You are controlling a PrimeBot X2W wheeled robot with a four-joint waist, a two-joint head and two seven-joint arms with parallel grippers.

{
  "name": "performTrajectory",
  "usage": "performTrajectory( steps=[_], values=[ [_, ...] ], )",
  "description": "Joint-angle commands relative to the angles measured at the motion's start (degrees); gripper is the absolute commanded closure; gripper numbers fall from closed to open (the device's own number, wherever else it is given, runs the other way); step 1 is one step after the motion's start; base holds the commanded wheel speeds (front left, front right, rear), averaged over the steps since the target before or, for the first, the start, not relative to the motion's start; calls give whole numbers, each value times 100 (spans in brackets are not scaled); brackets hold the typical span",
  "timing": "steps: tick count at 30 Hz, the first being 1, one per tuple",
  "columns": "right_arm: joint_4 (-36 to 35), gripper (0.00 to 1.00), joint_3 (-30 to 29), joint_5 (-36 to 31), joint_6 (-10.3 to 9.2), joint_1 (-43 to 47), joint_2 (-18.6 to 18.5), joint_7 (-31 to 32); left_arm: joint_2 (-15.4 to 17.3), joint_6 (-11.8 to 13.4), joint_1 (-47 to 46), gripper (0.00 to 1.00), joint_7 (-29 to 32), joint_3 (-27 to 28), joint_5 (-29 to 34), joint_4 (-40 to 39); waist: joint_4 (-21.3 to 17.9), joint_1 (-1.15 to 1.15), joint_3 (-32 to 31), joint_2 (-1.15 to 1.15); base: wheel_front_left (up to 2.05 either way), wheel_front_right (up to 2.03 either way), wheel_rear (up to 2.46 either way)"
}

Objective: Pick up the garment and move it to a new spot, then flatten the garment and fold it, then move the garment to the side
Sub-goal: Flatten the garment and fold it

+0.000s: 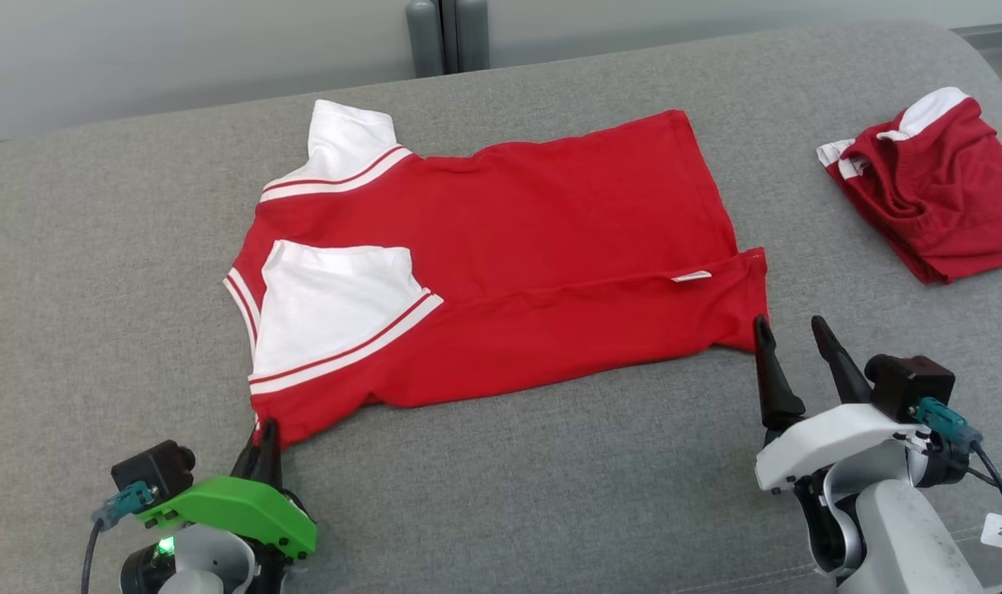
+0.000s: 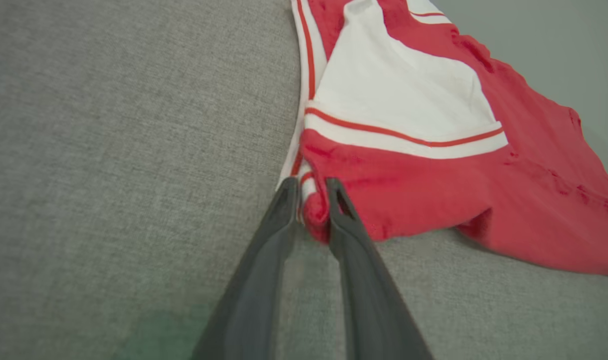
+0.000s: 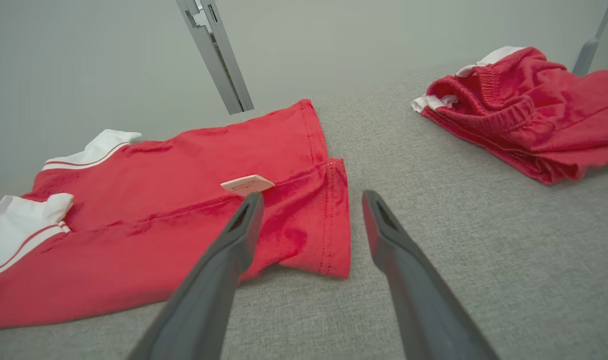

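My left gripper (image 1: 264, 436) sits at the red shirt's (image 1: 533, 247) near left corner, its two fingers pinched together on a small bunch of the red fabric at that corner, tips low on the grey cushion (image 1: 550, 511). The shirt lies partly folded in the middle of the cushion, collar end to the left and hem to the right. On its left part a white sleeve (image 1: 327, 301) with red stripes lies folded over onto the body. Further right a small white label (image 1: 691, 276) shows on a seam close to the hem. My right gripper (image 1: 791, 326) is just beside the shirt's near right hem corner, fingers spread apart with nothing between them. Right of the shirt and well apart from it lies a bundled red garment (image 1: 938, 194) with white trim.
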Motion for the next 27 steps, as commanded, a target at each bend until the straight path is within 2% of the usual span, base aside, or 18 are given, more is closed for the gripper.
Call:
performTrajectory(
  steps=[1,11,17,19,20,21,22,23,27],
  values=[
    [83,0,36,-21,-8,-92,-14,79,8,-33,-82,100,-43,-25,-58,26,2,0,35,0,0,0,0],
    [965,0,-256,-82,-8,-498,-13,497,41,-16,-87,100,-263,-26,-77,-203,140,0,79,0,0,0,0],
    [2028,0,-242,82,-8,-1083,-14,697,86,36,-35,100,-279,-18,-84,-363,230,0,82,0,0,0,0],
    [2452,39,-77,189,-8,-1252,-14,872,79,41,-35,100,-284,-59,-78,-390,263,0,58,0,0,0,0],
    [2569,64,-28,215,-8,-1297,-5,891,75,34,-31,100,-291,-78,-76,-400,272,0,46,0,0,0,0],
    [2636,75,-3,241,-8,-1329,-3,869,73,29,-28,100,-297,-93,-73,-416,277,0,34,0,0,0,0],
    [2686,97,1,273,-8,-1382,-2,805,71,29,-24,100,-310,-104,-71,-440,280,0,18,0,0,0,0],
    [2716,100,-12,268,-8,-1428,-2,751,77,31,-22,100,-313,-111,-62,-468,280,0,5,0,0,0,0],
    [2657,100,-163,177,-8,-1580,-21,484,144,24,-14,100,-372,-132,-8,-690,270,0,-69,0,0,0,0]
  ],
)
